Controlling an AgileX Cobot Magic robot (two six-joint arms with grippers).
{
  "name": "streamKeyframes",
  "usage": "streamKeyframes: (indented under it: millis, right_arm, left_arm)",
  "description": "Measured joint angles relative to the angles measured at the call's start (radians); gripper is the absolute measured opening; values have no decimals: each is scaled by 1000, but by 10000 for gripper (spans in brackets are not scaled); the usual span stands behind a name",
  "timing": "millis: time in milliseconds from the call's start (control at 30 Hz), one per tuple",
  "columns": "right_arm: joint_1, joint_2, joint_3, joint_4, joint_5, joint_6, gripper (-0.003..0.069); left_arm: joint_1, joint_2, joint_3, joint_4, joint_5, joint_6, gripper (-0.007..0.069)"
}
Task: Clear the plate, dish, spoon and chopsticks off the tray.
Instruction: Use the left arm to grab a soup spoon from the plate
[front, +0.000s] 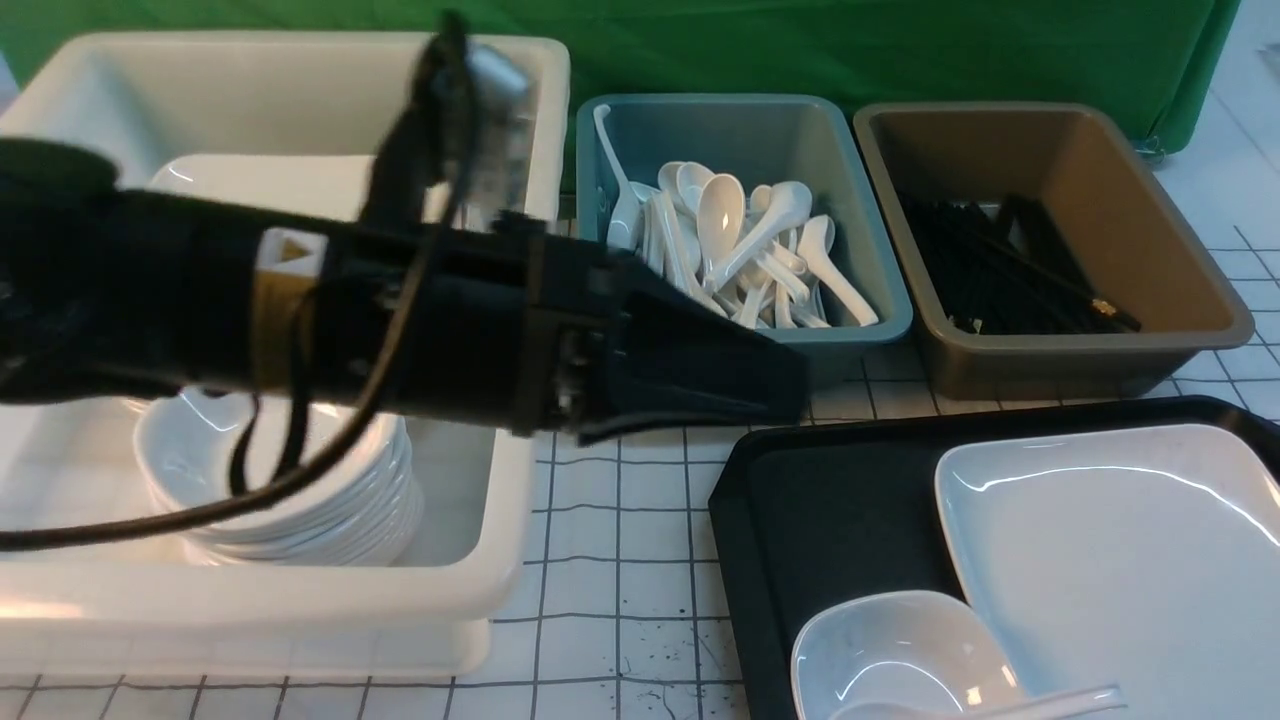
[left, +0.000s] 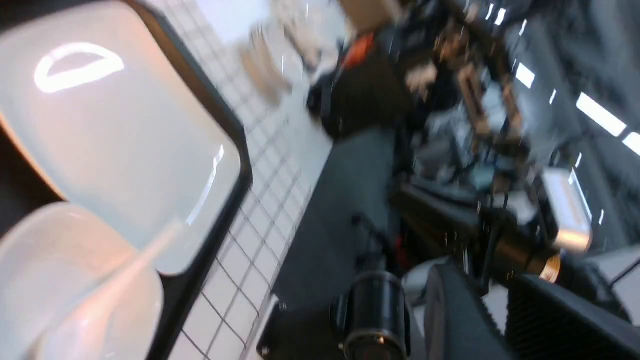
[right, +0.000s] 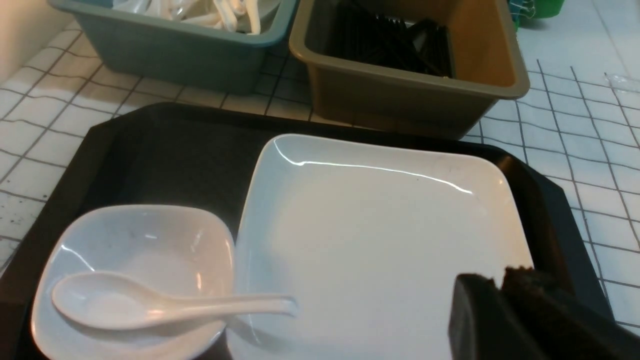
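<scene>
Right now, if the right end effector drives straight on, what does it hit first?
Probably the large glossy white square plate, lying just ahead of the right end effector; depth is unclear.

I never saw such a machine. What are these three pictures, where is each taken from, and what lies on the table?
It is a robot with two arms. The front picture looks forward from between them; the other two come from wrist cameras. The left arm's fingers hold nothing visible. On the black tray lie a plate and a dish with a spoon in it. The right fingers are at the plate's corner. Behind, a teal bin holds spoons, a brown bin chopsticks.
</scene>
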Motion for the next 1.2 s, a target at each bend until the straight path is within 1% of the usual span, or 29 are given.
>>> streamKeyframes:
  millis: [33, 67, 100, 133, 200, 267, 367, 400, 433, 467, 500, 533, 567, 600, 633, 667, 700, 733, 767, 800, 833, 867, 900, 933, 967, 1000, 1067, 1133, 1200]
  right_arm:
    - [0, -1, 0, 0, 0, 1, 130]
    - [0, -1, 0, 0, 0, 2, 132]
    - [0, -1, 0, 0, 0, 21, 134]
    - [0, -1, 0, 0, 0, 28, 134]
    - [0, -1, 0, 0, 1, 46, 136]
    - [0, -1, 0, 0, 1, 51, 140]
    - [0, -1, 0, 1, 3, 53, 146]
    - [0, -1, 0, 1, 3, 53, 150]
    - [0, -1, 0, 1, 3, 53, 152]
    - [0, -1, 0, 1, 3, 53, 153]
    - [0, -1, 0, 1, 3, 53, 155]
    - [0, -1, 0, 1, 3, 53, 155]
    - [0, -1, 0, 1, 3, 53, 158]
    - [0, -1, 0, 1, 3, 53, 160]
    - [0, -1, 0, 1, 3, 53, 161]
    - [0, -1, 0, 1, 3, 53, 163]
    - [0, -1, 0, 1, 3, 53, 165]
    - [0, -1, 0, 1, 3, 53, 165]
    - [0, -1, 0, 1, 3, 56, 169]
    - [0, -1, 0, 1, 3, 56, 169]
    - [0, -1, 0, 1, 3, 76, 172]
    - [0, -1, 0, 1, 3, 85, 174]
    - [0, -1, 0, 1, 4, 100, 175]
    - [0, -1, 0, 1, 4, 108, 175]
    - [0, -1, 0, 1, 4, 115, 176]
    - [0, -1, 0, 1, 4, 122, 175]
    - [0, -1, 0, 1, 4, 128, 177]
    - [0, -1, 0, 1, 4, 129, 178]
    - [0, -1, 0, 1, 4, 131, 178]
  left_arm:
    - [-62, 28, -58, 19, 10, -18, 112]
    - [-75, 37, -83, 24, 13, -22, 100]
    - [-121, 77, -157, 30, 22, -21, 69]
    - [-133, 90, -179, 31, 31, -17, 61]
    - [-159, 126, -234, 32, 91, 41, 42]
    - [-176, 161, -275, 36, 238, 180, 31]
    - [-180, 185, -287, 35, 476, 503, 27]
    - [-180, 189, -288, 33, 603, 641, 27]
    - [-180, 190, -288, 30, 740, 741, 27]
    - [-180, 191, -288, 22, 836, 825, 27]
    - [-180, 191, -288, 8, 932, 883, 27]
    - [-180, 191, -289, 0, 979, 897, 27]
    - [-180, 191, -290, -33, 1093, 957, 27]
    - [-178, 191, -292, -161, 1250, 1041, 26]
    - [-175, 189, -292, -298, 1324, 1081, 26]
    - [-171, 182, -292, -483, 1381, 1155, 26]
    - [-169, 176, -292, -714, 1427, 1270, 26]
    - [-169, 174, -292, -714, 1427, 1270, 26]
    - [-168, 166, -293, -1129, 1504, 1600, 26]
    - [-168, 167, -293, -1237, 1525, 1642, 26]
    - [-170, 167, -293, -1601, 1596, 1953, 26]
    - [-170, 171, -293, -1787, 1666, 2158, 26]
    - [-173, 181, -293, -2067, 1769, 2367, 26]
    - [-179, 190, -293, -2227, 1835, 2515, 26]
    - [-188, 200, -293, -2357, 1891, 2636, 26]
    - [-198, 208, -293, -2439, 1929, 2728, 26]
    - [-230, 229, -293, -2555, 1977, 2830, 26]
    - [-267, 253, -300, -2576, 1986, 2865, 26]
    - [-308, 283, -325, -2555, 1993, 2874, 30]
